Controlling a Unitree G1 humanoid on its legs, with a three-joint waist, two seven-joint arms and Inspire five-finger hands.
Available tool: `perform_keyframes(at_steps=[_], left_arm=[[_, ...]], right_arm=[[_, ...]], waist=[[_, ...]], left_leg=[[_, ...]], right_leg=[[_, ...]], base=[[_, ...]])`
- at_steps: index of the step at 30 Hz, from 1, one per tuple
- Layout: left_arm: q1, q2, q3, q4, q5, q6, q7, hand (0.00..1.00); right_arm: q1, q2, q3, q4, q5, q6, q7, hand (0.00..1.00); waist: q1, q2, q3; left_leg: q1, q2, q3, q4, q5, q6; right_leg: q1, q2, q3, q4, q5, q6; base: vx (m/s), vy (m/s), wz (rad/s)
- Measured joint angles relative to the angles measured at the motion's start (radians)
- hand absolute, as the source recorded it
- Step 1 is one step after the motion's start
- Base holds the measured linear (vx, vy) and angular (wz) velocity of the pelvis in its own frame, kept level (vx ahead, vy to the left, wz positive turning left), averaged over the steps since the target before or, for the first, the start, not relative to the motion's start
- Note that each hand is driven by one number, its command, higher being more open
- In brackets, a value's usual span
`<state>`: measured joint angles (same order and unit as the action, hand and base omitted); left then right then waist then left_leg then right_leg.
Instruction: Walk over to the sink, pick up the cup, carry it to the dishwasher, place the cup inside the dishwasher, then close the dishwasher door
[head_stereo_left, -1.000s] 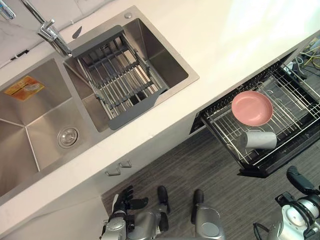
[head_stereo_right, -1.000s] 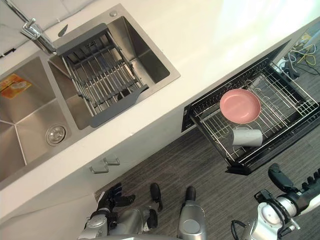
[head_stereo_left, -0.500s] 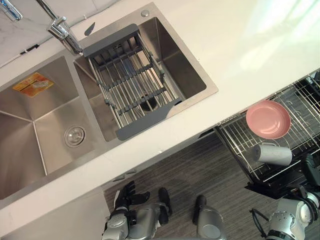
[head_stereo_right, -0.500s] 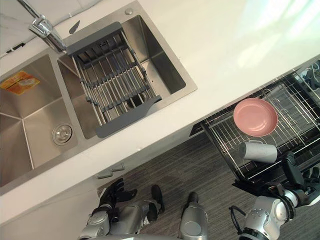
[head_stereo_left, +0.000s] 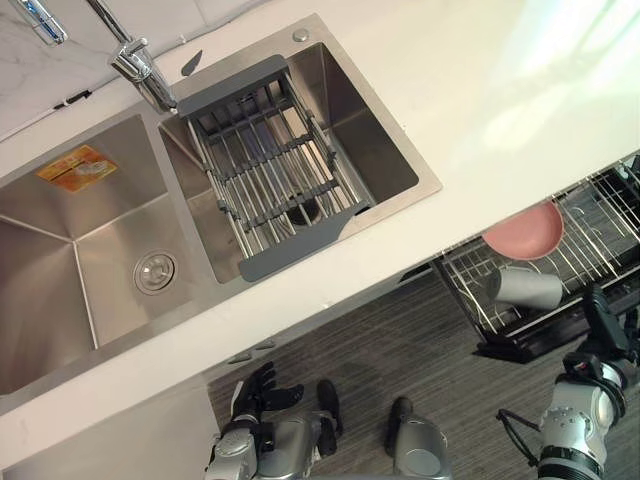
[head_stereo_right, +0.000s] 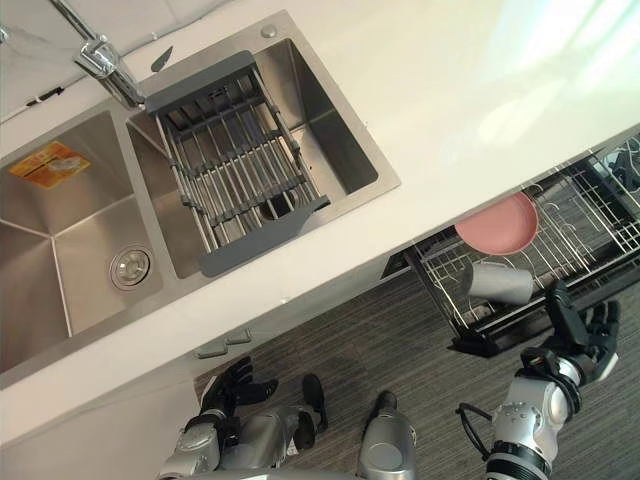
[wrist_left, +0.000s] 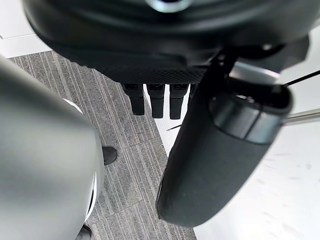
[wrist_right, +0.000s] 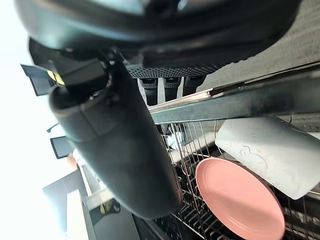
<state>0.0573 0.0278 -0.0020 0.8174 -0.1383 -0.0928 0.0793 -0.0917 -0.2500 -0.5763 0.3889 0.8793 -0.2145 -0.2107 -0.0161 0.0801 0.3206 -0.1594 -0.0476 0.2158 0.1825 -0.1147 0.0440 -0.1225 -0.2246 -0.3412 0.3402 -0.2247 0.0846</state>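
A pale grey cup (head_stereo_left: 525, 288) lies on its side in the pulled-out dishwasher rack (head_stereo_left: 532, 337), near its front rim. Behind it a pink plate (head_stereo_left: 525, 233) sits half under the white counter (head_stereo_left: 480, 90). My right hand (head_stereo_left: 602, 318) is open, with straight fingers at the rack's front rim, just in front of the cup. The right wrist view has the cup (wrist_right: 270, 155) and the plate (wrist_right: 240, 200) past the rim's metal bar (wrist_right: 235, 102). My left hand (head_stereo_left: 256, 386) hangs open low by the cabinet front, holding nothing.
A double steel sink (head_stereo_left: 385, 150) is set in the counter, with a grey drain rack (head_stereo_left: 270, 170) across its right basin and a faucet (head_stereo_left: 140, 70) behind. Cabinet handles (head_stereo_left: 250, 352) show below the counter's edge. Dark striped floor (head_stereo_left: 420, 350) lies before the dishwasher.
The rack has slid partly in under the counter, so the plate is half hidden. My right hand has moved to the rack's front rim. The camera has shifted slightly.
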Motion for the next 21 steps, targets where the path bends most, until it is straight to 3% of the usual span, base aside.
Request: perform_keyframes(at_steps=[9,21], left_arm=[[0.007,0.020,0.000,0.005,0.001,-0.004,-0.004,0.90],[0.024,0.029,-0.005,0.006,0.002,-0.015,-0.014,0.90]], right_arm=[[-0.173,-0.148,0.167,0.161,-0.013,0.028,0.053,0.90],[-0.453,-0.342,0.360,0.369,-0.137,0.107,0.074,0.90]], waist=[[0.000,0.003,0.002],[0.010,0.065,0.034]], left_leg=[[-0.049,-0.006,-0.042,0.000,0.044,-0.003],[-0.090,-0.011,-0.125,-0.055,0.129,-0.003]], right_leg=[[-0.005,0.010,-0.020,-0.047,0.002,-0.001],[-0.041,0.028,-0.051,-0.070,0.052,-0.024]], base=[[-0.07,-0.041,0.14],[-0.08,-0.009,0.10]])
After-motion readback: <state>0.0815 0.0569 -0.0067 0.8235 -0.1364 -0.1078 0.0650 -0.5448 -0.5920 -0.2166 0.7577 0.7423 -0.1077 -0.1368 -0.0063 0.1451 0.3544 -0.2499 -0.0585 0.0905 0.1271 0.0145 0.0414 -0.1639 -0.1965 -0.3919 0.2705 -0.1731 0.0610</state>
